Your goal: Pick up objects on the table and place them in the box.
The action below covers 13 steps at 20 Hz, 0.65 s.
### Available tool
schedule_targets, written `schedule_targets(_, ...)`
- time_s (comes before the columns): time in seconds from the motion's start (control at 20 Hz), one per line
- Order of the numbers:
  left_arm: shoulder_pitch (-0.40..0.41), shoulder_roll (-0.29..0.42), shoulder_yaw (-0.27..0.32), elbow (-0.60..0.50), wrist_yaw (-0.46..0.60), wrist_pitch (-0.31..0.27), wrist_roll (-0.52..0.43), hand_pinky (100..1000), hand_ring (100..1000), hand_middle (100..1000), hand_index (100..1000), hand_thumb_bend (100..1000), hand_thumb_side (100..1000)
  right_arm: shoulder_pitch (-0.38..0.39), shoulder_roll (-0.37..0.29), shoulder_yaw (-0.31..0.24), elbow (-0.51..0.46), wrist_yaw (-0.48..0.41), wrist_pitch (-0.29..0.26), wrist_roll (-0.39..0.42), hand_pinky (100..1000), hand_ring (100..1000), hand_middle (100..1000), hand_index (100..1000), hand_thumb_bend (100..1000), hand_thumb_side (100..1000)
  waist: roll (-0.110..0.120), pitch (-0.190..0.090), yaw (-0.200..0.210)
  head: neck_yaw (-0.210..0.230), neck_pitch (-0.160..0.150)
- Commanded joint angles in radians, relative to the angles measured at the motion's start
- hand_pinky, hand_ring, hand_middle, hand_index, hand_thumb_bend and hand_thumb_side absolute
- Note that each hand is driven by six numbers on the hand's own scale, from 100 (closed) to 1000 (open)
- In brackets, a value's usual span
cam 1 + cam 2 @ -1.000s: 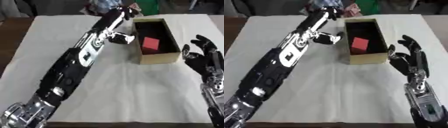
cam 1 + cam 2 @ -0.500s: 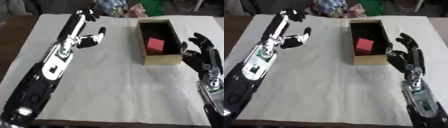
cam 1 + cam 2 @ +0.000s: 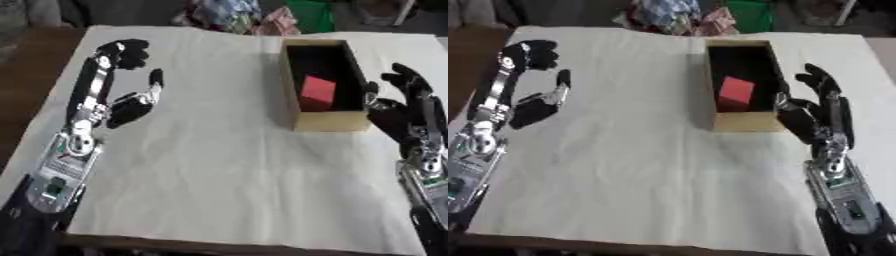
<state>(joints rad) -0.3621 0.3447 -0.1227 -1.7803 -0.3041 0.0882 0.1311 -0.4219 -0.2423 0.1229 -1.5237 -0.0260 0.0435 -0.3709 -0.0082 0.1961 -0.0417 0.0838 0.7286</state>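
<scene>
resting inside box [image 3: 331, 121]: red block [image 3: 317, 92] | left hand [image 3: 131, 105] open, empty, well left of box | right hand [image 3: 404, 107] open, empty, beside box

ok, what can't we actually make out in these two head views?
- Box floor: near end hidden by its front wall; only the red block shows inside.
- Colourful clutter past the table's far edge: too blurred to identify.
- Right hand: seen edge-on beside the box; contact with it can't be judged.
</scene>
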Motion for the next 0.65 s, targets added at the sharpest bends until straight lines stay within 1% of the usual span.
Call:
schedule_targets(0.05,0.006,0.020,0.028,-0.032,0.064,0.008,0.007,732,665,629,784,192,111,-0.011,-0.020,-0.008,-0.027,-0.003,-0.002,-0.003,676,945,739,877,153,100,-0.001,-0.016,0.000,0.001,0.005)
schedule_targets(0.2,0.016,0.024,0.039,-0.030,0.129,-0.001,0.006,732,663,625,782,186,111,-0.009,-0.021,-0.010,-0.027,-0.003,-0.001,-0.004,676,945,739,877,153,100,0.000,-0.017,-0.005,0.000,0.008)
schedule_targets(0.3,0.019,0.039,0.050,-0.031,0.248,-0.013,0.003,731,662,625,782,182,113,-0.008,-0.021,-0.010,-0.027,-0.003,-0.002,-0.005,676,945,739,877,152,100,0.001,-0.016,-0.009,-0.005,0.009)
schedule_targets(0.4,0.021,0.049,0.056,-0.029,0.315,-0.021,0.000,731,661,624,782,181,113,-0.009,-0.022,-0.010,-0.027,-0.004,-0.001,-0.005,676,945,739,877,152,100,0.000,-0.014,-0.007,-0.009,0.011)
schedule_targets(0.65,0.030,0.051,0.060,-0.023,0.347,-0.030,-0.006,730,659,622,779,176,113,-0.007,-0.023,-0.010,-0.027,-0.004,0.000,-0.005,676,945,737,877,150,100,0.000,-0.014,-0.012,-0.017,0.015)
